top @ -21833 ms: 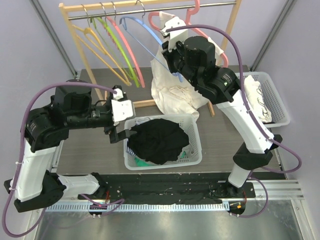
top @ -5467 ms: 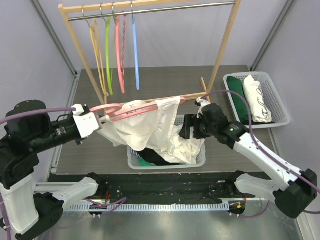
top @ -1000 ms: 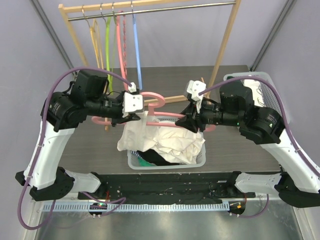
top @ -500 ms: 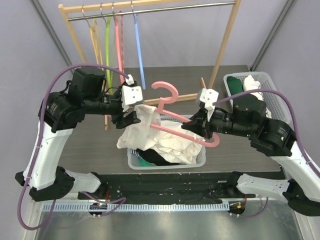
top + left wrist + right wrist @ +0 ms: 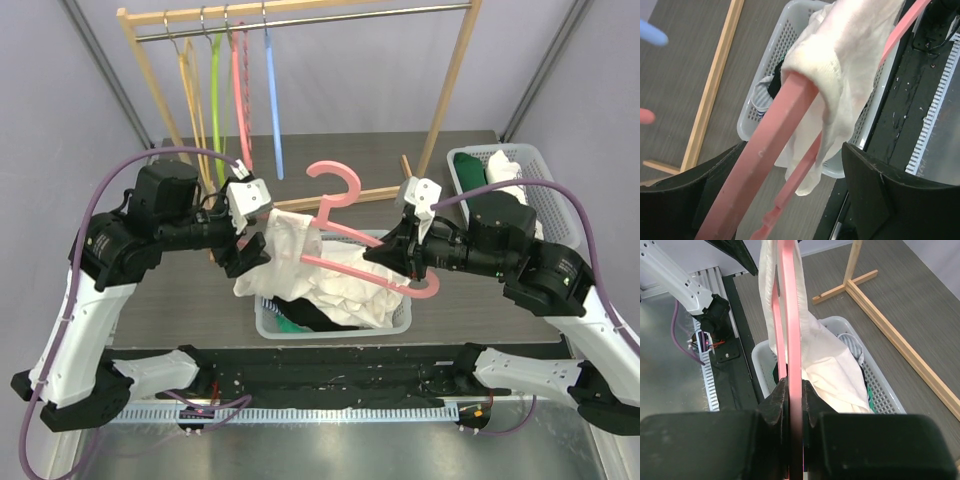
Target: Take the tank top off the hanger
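While the white laundry basket (image 5: 275, 322) sits nearest the arm bases with a dark garment (image 5: 320, 312) in its bottom, the bulk of the white tank top (image 5: 285, 245) is heaped over that garment, and only one strap section rises out of it, sleeved over the left end of the pink hanger (image 5: 791, 315). The hanger is held tilted above the basket, well off the rail. Change noted: the right gripper (image 5: 792, 391), loose a second ago, is now clamped on the hanger's upper bar. The left gripper (image 5: 795, 150), which was closed a second ago, now stands with jaws apart on either side of the fabric-covered hanger end, touching neither in the wrist view. Assessment: support of the hanger has passed to the right arm, freeing the left to take the fabric. The garment is not yet off, and the remaining step appears to be sliding that last loop clear of the hanger end. Beyond, the wooden clothes rack (image 5: 448, 90) carries four bare hangers. A second basket (image 5: 535, 165) of folded items sits far right, untouched.
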{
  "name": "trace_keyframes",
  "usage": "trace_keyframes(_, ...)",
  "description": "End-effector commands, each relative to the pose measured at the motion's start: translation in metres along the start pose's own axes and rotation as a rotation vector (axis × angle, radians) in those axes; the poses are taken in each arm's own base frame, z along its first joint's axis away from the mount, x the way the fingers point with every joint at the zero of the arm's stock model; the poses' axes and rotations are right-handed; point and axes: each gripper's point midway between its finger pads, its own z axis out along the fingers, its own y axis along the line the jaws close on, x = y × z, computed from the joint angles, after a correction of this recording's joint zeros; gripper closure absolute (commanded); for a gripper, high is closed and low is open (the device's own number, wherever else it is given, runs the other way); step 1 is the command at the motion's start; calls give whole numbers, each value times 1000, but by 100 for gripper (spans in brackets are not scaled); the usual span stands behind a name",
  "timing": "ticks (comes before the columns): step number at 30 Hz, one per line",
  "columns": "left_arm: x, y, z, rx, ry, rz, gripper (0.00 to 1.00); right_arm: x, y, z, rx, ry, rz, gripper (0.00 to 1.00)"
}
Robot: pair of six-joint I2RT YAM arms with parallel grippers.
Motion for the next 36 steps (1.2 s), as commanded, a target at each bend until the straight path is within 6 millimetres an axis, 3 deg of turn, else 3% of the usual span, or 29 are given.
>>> trace_keyframes(1,0,0,-4,-32,-31,-43,25,-28,-8,5,38,-95,13,99)
trace_keyframes(7,0,3,0,-36,-32,-67,29,-31,-6,5,27,-106,18,99)
trace_keyframes(14,-18,-2,-7,-6,-92,-90,29,-25,-8,6,36,-92,16,99)
trace_keyframes(20,-19,-10,-15,12,-97,-100,29,-17,-16,10,69,-57,-1,99)
trace_keyframes(22,-13,-6,-24,-38,-87,-81,24,-18,-20,4,99,-66,-7,99)
trace_keyframes(23,-11,-5,-32,-68,-97,-72,18,-17,-22,2,111,-65,-9,99)
trace_keyframes(24,-8,-4,-37,-92,-96,-49,5,-18,-22,0,116,-70,-12,99)
trace_keyframes(25,-1,0,-38,-119,-73,-42,0,-19,-23,-3,127,-77,-16,99)
trace_keyframes(31,18,21,-53,-289,-44,-3,0,-11,-23,-4,126,-24,-15,99)
trace_keyframes(36,5,16,-53,-255,-92,-37,0,-5,-26,-2,143,-8,-10,99)
